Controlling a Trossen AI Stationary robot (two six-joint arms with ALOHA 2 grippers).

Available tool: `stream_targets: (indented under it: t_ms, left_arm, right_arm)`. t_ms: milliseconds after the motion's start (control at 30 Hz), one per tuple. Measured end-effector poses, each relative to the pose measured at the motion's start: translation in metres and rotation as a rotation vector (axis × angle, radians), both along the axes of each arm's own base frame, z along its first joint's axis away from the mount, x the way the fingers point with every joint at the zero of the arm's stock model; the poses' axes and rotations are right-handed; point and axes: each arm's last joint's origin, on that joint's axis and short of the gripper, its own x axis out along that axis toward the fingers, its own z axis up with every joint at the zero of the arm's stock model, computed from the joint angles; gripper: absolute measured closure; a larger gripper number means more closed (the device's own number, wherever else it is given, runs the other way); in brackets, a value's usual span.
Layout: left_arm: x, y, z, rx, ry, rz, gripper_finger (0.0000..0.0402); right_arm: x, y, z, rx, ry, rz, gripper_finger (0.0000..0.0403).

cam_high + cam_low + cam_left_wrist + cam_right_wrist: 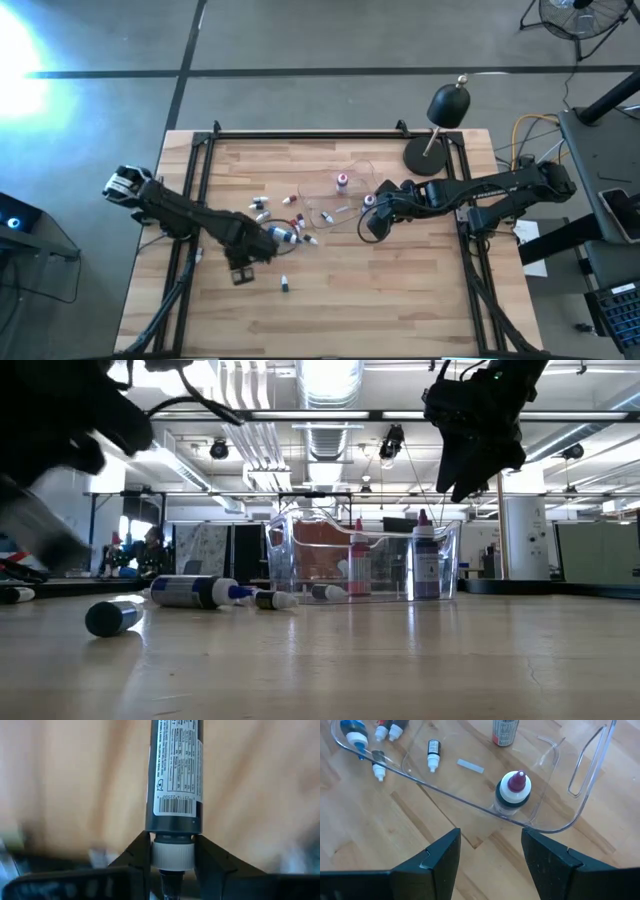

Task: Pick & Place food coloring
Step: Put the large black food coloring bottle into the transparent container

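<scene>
My left gripper [272, 237] is over the table's middle left, shut on a dark food coloring bottle [174, 770] with a printed label and a white cap. My right gripper [375, 215] is open and empty, held above the table at the near right side of the clear plastic tray [352, 168]. Two pink-capped bottles [514, 790] [505, 732] stand upright in the tray, and a small one [433, 755] lies in it. Several more bottles [262, 210] [285, 284] lie on the wood left of the tray. My left gripper pinches the bottle's white cap collar [172, 856] between its two fingers, one on each side. The dark body points straight away from the fingers, along their line. In the low view the gripper is blurred and above the wood, so the bottle seems lifted clear.
A black dome-headed lamp [447, 105] stands on its round base [425, 157] at the far right corner. Black frame rails [300, 135] run along the table's far edge and sides. Bare wood lies along the near half of the table.
</scene>
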Motion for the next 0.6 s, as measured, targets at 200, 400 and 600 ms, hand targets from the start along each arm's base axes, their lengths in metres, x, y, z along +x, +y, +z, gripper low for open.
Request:
stream_targets:
  t_ms: [200, 400, 600]
  left_arm:
    - [-0.017, 0.005, 0.007, -0.052, 0.238, 0.065, 0.0316]
    - [-0.033, 0.005, -0.026, -0.099, 0.485, 0.106, 0.0314]
    - [-0.03, 0.004, -0.045, -0.108, 0.54, 0.057, 0.0313]
  right_arm:
    - [0.0, -0.001, 0.0, -0.024, -0.006, -0.01, 0.02]
    - [0.0, -0.001, 0.001, -0.047, -0.01, -0.022, 0.02]
    - [0.0, -0.001, -0.001, -0.05, -0.007, -0.023, 0.02]
